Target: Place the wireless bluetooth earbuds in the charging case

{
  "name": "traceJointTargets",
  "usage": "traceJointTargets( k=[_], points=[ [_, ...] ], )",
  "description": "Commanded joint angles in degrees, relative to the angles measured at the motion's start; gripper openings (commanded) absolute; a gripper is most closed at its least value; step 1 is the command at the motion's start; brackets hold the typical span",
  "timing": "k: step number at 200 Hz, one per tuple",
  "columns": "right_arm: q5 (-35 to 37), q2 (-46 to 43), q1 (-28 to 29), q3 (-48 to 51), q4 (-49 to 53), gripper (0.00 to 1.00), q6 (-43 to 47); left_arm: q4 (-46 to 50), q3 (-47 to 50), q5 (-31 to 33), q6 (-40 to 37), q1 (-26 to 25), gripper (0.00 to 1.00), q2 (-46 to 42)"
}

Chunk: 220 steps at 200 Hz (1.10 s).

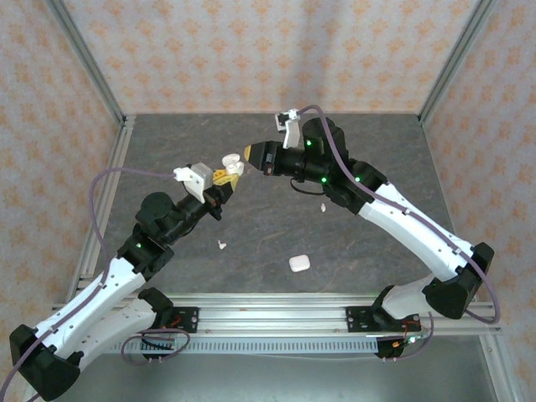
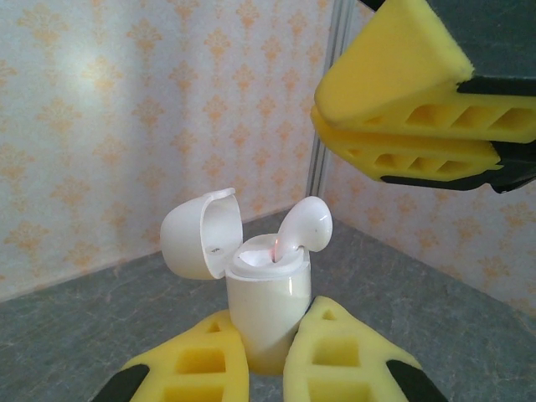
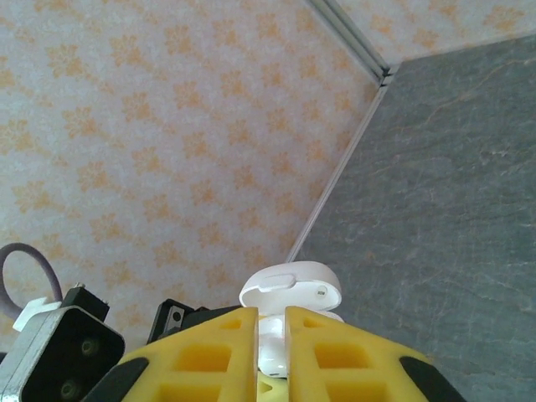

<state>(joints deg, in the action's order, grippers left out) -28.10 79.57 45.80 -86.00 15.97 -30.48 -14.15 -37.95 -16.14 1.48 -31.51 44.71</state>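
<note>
Left hand (image 1: 228, 172), in the top view, is raised over the middle of the table (image 1: 167, 142) and pinches the charging case (image 1: 229, 159) at its yellow fingertips. The right hand (image 1: 249, 155) points at it from the right, its tip just beside the case. On the table lie a loose earbud (image 1: 222, 245) near the left arm, another loose earbud (image 1: 322, 206) close by the right arm, and a second case (image 1: 299, 263), closed, nearer the arm bases.

From the left wrist, the left hand's two yellow fingers (image 2: 201, 368) clamp the lower body of the charging case (image 2: 268, 293), which stands upright with its lid (image 2: 197, 234) flipped open to the left. One seated earbud (image 2: 308, 224) has its stem down in the case opening. Its rounded head rises above the rim and leans right. A small red glow shows beside it inside the opening. The right hand (image 2: 352, 126) hangs above and to the right of the case, apart from it. Its fingers are pressed together but for a thin seam, with nothing visible between them.

From the right wrist, the right hand (image 3: 270, 322) shows a narrow slot between its fingers. Beyond the tips sits the white charging case with its open lid (image 3: 293, 285). Whether the fingertips touch the case cannot be told from here.
</note>
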Motion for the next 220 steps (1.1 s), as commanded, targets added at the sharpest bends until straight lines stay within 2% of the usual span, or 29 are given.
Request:
traceJointTargets(
  k=[1, 82, 220],
  points=[
    [-3.9, 0.3, -0.1, 0.0, -0.6, 0.15, -1.0, 0.4, -2.3, -1.2, 0.1, 0.0, 0.00, -1.0],
    [-6.6, 0.6, -0.1, 3.1, -2.1, 0.12, -4.0, 0.4, -2.5, -0.8, -0.3, 0.0, 0.00, -0.7],
    [-9.8, 1.3, 0.9, 2.5, -3.0, 0.10, -4.6, 0.3, -3.1, -0.7, -0.4, 0.0, 0.00, 0.6]
  ],
)
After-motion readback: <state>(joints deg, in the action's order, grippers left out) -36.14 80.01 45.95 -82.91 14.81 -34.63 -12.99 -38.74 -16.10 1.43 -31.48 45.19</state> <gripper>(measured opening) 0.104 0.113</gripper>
